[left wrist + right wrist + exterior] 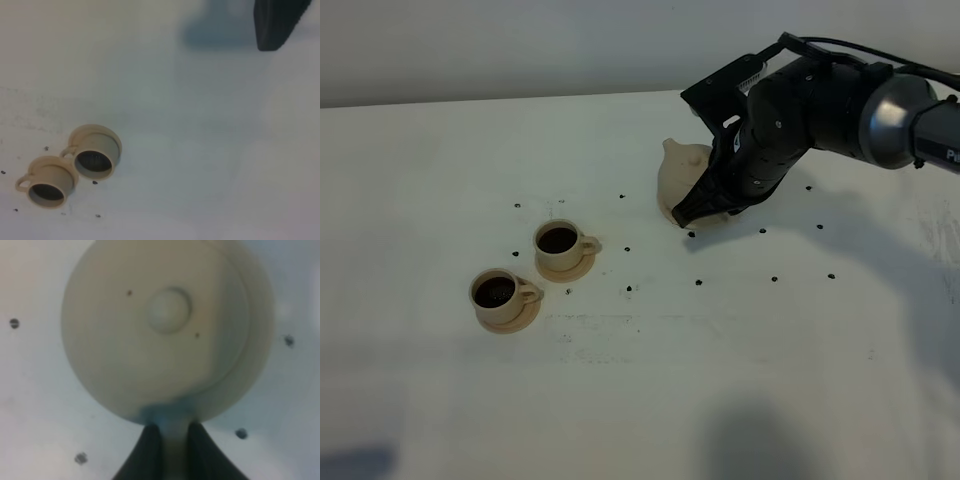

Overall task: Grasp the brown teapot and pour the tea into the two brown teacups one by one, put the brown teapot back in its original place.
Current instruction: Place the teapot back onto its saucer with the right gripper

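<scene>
The brown teapot point(682, 172) stands at the back right of the table, and from above I see its lid knob point(169, 310). My right gripper point(175, 440) is shut on its loop handle, one dark finger point(149, 452) on each side. A tan disc, the original place point(261, 345), shows as a crescent under the pot; I cannot tell if the pot rests on it. The two brown teacups point(558, 243) point(498, 293) sit on saucers at front left, both holding dark liquid. The left wrist view shows them side by side point(95, 152) point(47, 182). Only one dark finger point(277, 25) of my left gripper shows.
Small black specks point(698, 282) are scattered over the white table point(740, 380) around the pot and cups. The right arm point(840, 100) reaches in from the back right, above the pot. A shadow lies along the front edge.
</scene>
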{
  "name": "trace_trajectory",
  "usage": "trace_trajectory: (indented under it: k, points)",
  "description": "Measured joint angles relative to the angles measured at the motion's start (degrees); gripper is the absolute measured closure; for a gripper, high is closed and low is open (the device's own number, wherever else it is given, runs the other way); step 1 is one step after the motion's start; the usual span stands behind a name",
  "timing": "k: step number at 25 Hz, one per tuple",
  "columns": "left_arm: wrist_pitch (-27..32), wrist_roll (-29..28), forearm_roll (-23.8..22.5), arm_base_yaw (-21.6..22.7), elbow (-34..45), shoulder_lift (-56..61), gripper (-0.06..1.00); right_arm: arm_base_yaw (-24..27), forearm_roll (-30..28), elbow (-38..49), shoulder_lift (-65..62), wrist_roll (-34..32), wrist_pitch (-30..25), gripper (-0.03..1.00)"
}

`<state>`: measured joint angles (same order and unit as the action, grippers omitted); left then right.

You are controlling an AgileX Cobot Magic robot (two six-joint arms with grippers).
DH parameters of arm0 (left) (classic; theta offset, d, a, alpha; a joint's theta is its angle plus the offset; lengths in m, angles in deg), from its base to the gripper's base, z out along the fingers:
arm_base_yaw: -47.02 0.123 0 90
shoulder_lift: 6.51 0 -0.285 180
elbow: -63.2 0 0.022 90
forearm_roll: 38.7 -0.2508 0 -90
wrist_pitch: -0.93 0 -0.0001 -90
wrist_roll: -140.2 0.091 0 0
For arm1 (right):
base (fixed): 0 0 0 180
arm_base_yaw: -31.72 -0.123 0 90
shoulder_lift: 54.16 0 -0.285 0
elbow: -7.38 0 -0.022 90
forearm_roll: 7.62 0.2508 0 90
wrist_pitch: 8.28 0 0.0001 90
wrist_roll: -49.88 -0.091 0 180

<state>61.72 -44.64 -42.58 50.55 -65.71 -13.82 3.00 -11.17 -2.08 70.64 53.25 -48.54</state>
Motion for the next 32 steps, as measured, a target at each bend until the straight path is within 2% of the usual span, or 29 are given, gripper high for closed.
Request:
trace_trajectory:
  k: [14,23,32]
  points:
    - [0.0,0.0,0.0,0.0,0.0,0.0,0.51,0.12,1.22,-0.08,2.16,1.22,3.36,0.87]
    - [0.0,0.0,0.0,0.0,0.0,0.0,0.51,1.1,1.29,-3.76,5.59,1.34,2.71,0.87]
    - [0.0,0.0,0.0,0.0,0.0,0.0,0.51,1.1,1.35,-3.88,6.4,1.41,2.28,0.87]
